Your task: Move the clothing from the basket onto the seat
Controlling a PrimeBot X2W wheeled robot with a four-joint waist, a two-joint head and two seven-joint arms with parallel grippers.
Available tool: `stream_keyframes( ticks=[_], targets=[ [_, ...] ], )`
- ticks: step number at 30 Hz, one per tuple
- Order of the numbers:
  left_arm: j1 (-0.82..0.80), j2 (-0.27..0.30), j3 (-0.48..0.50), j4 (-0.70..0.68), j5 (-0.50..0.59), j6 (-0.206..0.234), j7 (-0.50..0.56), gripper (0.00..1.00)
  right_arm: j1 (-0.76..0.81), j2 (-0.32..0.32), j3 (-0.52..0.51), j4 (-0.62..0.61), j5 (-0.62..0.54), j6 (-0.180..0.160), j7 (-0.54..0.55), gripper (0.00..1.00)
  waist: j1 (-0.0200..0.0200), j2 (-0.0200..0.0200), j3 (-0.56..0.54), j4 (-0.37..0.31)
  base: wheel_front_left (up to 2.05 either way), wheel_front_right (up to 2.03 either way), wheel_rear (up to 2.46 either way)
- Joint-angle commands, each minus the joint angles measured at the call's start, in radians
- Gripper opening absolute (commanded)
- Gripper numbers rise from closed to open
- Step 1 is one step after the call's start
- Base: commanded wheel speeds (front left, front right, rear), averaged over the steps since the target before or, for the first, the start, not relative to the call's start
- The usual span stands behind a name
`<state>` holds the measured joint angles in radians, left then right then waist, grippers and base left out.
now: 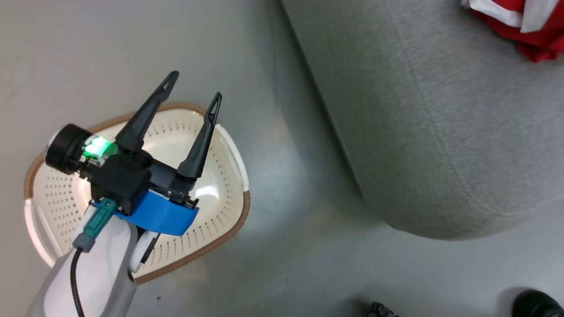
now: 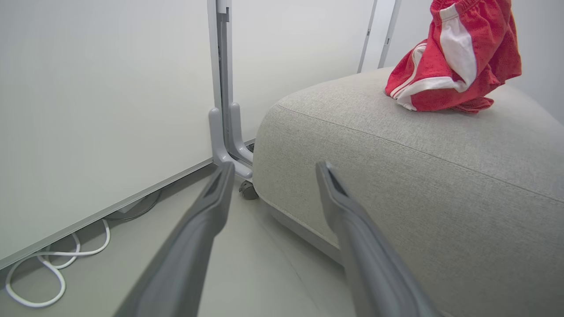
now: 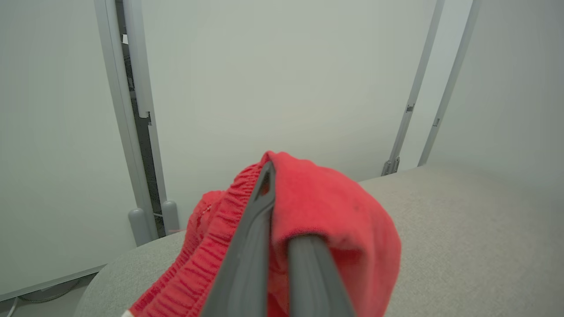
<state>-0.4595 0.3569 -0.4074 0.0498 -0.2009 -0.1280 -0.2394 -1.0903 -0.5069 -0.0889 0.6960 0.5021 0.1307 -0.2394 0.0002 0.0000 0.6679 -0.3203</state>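
Right gripper jaws pinch clothing upper right, touching seat: release-ready. Left gripper jaws spread over basket, lower left.

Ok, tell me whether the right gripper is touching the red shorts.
Touching. Right wrist view: the right gripper is shut on the red shorts, fabric draped over its fingers.

Black tool fingers, blue bracket, teal plug, pale forearm

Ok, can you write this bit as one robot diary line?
left fingers: open, over basket | right fingers: shut on red shorts | shorts: touching seat
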Motion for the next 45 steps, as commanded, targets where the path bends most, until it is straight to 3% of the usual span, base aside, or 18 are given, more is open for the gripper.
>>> stream_keyframes(
  ticks=[1, 12, 21, 22, 23, 24, 25, 45],
  targets=[
    [-0.021, 0.006, 0.002, -0.011, 0.006, 0.007, 0.001, 1.00, 0.017, 0.007, -0.011, 0.010, -0.007, 0.000, -0.006, 0.00, -0.0002, 0.0000, 0.058, 0.036, 0.00, 0.00, 0.00],
    [-0.043, 0.027, 0.005, -0.092, 0.017, 0.021, 0.020, 1.00, -0.001, 0.067, -0.133, 0.172, -0.096, 0.000, -0.024, 0.00, -0.0002, 0.0000, 0.164, 0.083, 0.00, 0.00, 0.00],
    [-0.043, 0.022, -0.003, -0.070, 0.003, 0.024, 0.007, 1.00, -0.007, 0.074, -0.135, 0.177, -0.142, 0.000, -0.026, 0.00, -0.0002, 0.0000, 0.148, 0.084, 0.00, 0.00, 0.00],
    [-0.043, 0.020, -0.004, -0.068, 0.002, 0.025, 0.007, 1.00, -0.003, 0.075, -0.133, 0.178, -0.146, 0.000, -0.026, 0.17, -0.0002, 0.0000, 0.145, 0.084, 0.00, 0.00, 0.00],
    [-0.043, 0.019, -0.005, -0.065, -0.001, 0.026, 0.005, 1.00, 0.002, 0.075, -0.132, 0.181, -0.148, 0.000, -0.026, 0.41, -0.0002, 0.0000, 0.142, 0.084, 0.00, 0.00, 0.00],
    [-0.044, 0.017, -0.006, -0.062, 0.000, 0.026, 0.003, 1.00, 0.005, 0.074, -0.131, 0.182, -0.150, 0.000, -0.026, 0.76, -0.0002, 0.0000, 0.139, 0.083, 0.00, 0.00, 0.00],
    [-0.045, 0.014, -0.007, -0.058, -0.001, 0.026, 0.002, 1.00, 0.008, 0.073, -0.130, 0.184, -0.152, 0.000, -0.026, 1.00, -0.0002, 0.0000, 0.137, 0.083, 0.00, 0.00, 0.00],
    [-0.016, -0.050, -0.032, 0.052, -0.036, 0.026, -0.025, 1.00, 0.113, 0.074, -0.105, 0.190, -0.148, 0.000, -0.026, 1.00, -0.0002, 0.0000, -0.004, 0.105, 0.00, 0.00, 0.00]
  ],
)
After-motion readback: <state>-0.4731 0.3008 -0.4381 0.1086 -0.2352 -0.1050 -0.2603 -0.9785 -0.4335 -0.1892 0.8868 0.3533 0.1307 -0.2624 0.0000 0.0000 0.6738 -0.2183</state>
